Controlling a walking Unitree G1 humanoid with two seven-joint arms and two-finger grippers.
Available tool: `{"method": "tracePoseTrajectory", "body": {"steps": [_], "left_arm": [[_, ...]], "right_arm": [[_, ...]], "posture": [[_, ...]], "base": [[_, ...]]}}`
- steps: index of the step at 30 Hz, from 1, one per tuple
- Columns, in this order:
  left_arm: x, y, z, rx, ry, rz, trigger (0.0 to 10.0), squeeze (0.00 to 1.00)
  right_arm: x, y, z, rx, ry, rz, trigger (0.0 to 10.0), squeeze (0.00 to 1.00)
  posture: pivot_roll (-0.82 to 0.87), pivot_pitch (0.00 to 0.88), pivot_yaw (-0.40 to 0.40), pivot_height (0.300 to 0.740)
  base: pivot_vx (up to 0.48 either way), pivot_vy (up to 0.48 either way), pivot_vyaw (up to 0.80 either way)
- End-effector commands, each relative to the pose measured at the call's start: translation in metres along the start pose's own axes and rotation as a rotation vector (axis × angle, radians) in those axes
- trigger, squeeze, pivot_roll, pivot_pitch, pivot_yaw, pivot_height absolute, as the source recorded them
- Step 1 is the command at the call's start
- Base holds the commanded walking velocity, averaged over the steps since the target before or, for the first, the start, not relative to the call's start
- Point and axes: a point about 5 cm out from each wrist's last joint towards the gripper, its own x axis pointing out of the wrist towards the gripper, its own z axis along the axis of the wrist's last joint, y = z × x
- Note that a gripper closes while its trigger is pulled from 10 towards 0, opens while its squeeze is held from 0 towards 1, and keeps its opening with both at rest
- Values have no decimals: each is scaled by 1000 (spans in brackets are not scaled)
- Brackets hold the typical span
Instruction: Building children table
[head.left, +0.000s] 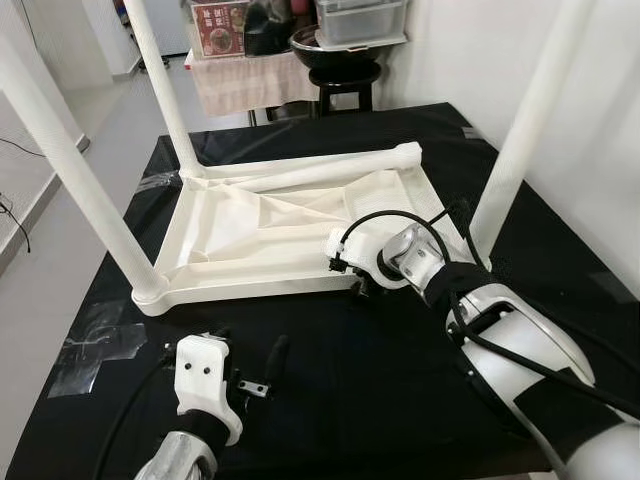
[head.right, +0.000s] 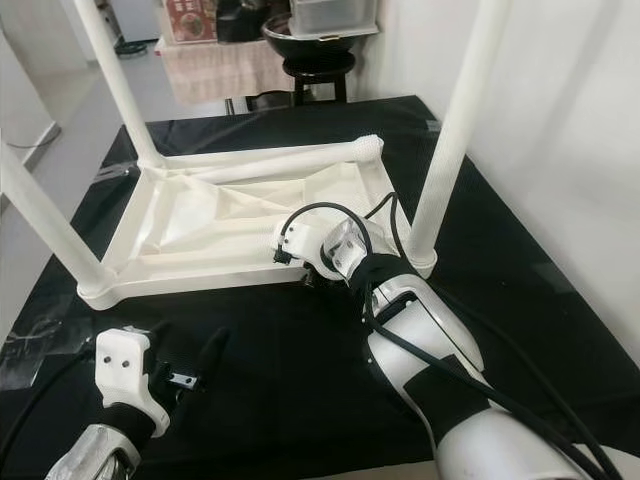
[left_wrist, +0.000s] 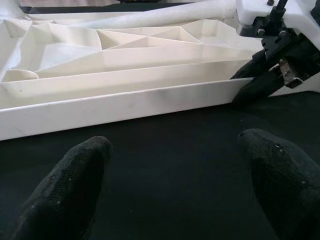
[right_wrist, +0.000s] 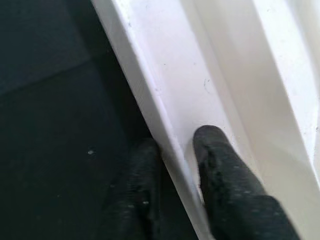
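Note:
A white children's table (head.left: 250, 225) lies upside down on a black mat (head.left: 380, 390). Three white legs stand up from it: far left (head.left: 165, 90), near left (head.left: 80, 190) and right (head.left: 525, 130). A fourth leg (head.left: 330, 170) lies loose along the far rim. My right gripper (head.left: 360, 283) is shut on the table's near rim (right_wrist: 165, 110), one finger (right_wrist: 225, 175) inside the rim and one outside. My left gripper (head.left: 245, 350) hovers open over the mat in front of the near rim (left_wrist: 125, 102), with nothing between its fingers (left_wrist: 65, 190).
A black stool (head.left: 345, 80) carrying a dark bowl and clear boxes stands behind the mat, beside a cloth-draped stand (head.left: 240, 80). A white wall (head.left: 600, 120) closes the right side. Tiled floor (head.left: 60, 250) runs along the mat's left edge.

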Motion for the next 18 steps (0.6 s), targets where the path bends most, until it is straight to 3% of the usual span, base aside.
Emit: {"method": "tracePoseTrajectory", "body": {"steps": [1, 6, 10, 11, 13, 16, 17, 18], "left_arm": [[-1, 1, -1, -9, 8, 8, 10000, 0], [1, 2, -1, -12, 5, 9, 10000, 0], [2, 3, -1, -12, 4, 8, 10000, 0], [3, 4, -1, -12, 1, 9, 10000, 0], [3, 5, -1, -12, -1, 10, 10000, 0], [4, 6, -1, -12, -1, 10, 10000, 0], [4, 6, 0, -10, -2, 10, 10000, 0], [4, 6, 0, -10, -2, 10, 10000, 0]], "right_arm": [[10, 12, -8, 50, 32, 64, 0, 0], [6, 19, 2, 183, -45, 233, 0, 0], [5, 21, 5, 211, -67, 273, 0, 0], [5, 32, 15, 291, -121, 410, 0, 0], [7, 44, 24, 342, -149, 502, 0, 0], [11, 54, 31, 360, -163, 532, 0, 0], [16, 71, 42, 395, -184, 554, 0, 0], [16, 71, 42, 395, -184, 554, 0, 0]], "posture": [[25, 97, -15, 740], [12, 87, -14, 740], [11, 86, -14, 740], [3, 83, -10, 740], [3, 83, -10, 740], [3, 83, -9, 740], [-3, 80, -3, 740], [-3, 80, -3, 740]], "base": [[0, 0, 0], [0, 0, 0], [0, 0, 0], [0, 0, 0], [0, 0, 0], [0, 0, 0], [0, 0, 0], [0, 0, 0]]}}
